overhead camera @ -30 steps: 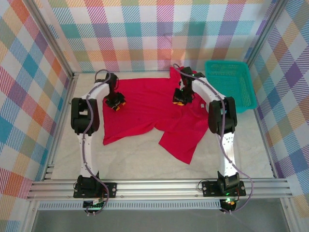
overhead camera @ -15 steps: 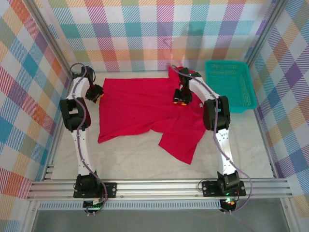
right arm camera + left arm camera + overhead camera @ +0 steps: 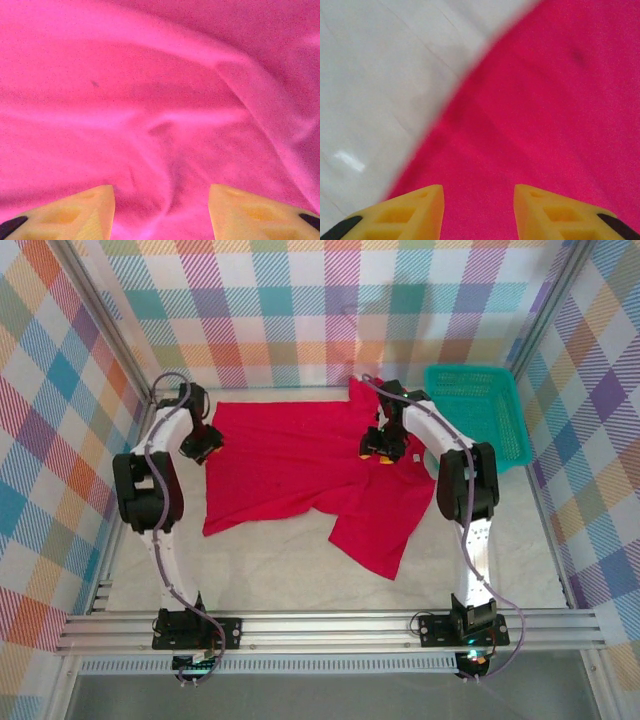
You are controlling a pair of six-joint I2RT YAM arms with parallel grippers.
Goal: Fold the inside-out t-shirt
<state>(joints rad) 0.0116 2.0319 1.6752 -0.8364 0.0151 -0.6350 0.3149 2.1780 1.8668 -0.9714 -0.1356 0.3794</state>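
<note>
left claw (image 3: 205, 447): jaws apart, over left edge of red t-shirt (image 3: 300, 455)
right claw (image 3: 381, 448): jaws apart, over its right side
teal basket (image 3: 470, 368): worktop (image 3: 270, 570) far right corner

place: robot lab cell | evidence: aluminium frame (image 3: 330, 628); plaid cloth walls (image 3: 300, 310); left arm (image 3: 140, 490), right arm (image 3: 465, 485) bolted on

The table (image 3: 280, 580) lies open nearside of the red t-shirt (image 3: 300, 455); a teal basket (image 3: 475, 415) blocks the far right corner.

hidden: t-shirt (image 3: 290, 460) right side under right arm (image 3: 430, 428) | blurred: its edge in left wrist view
</note>
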